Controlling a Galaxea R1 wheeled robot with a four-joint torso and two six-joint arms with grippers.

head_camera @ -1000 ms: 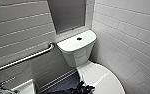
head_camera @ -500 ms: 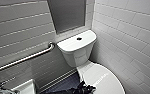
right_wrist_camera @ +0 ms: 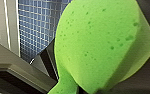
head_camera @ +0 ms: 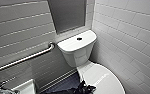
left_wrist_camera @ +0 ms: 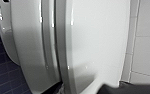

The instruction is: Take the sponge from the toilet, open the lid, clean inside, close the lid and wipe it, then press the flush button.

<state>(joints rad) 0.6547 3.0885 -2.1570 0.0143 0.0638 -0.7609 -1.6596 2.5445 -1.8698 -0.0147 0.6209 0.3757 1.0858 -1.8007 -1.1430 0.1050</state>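
Note:
The white toilet (head_camera: 77, 51) stands in the corner with its oval lid (head_camera: 102, 78) down; the dark flush button (head_camera: 79, 38) sits on the tank cover. My left gripper (head_camera: 85, 89) is at the lid's near-left edge. In the left wrist view the lid (left_wrist_camera: 98, 42) and the bowl (left_wrist_camera: 26, 45) show close up, and the left gripper (left_wrist_camera: 87, 88) is open, with one dark finger (left_wrist_camera: 53, 89) at the seam under the lid and the other over its top. In the right wrist view the bright green sponge (right_wrist_camera: 98, 42) is large and pinched at its base, with my right gripper shut on it.
A steel grab bar (head_camera: 28, 58) runs along the tiled left wall. White tiles close in on the right of the toilet. Dark blue tiled floor (head_camera: 66, 85) lies left of the bowl, and a white boxy object (head_camera: 26, 87) stands at the lower left.

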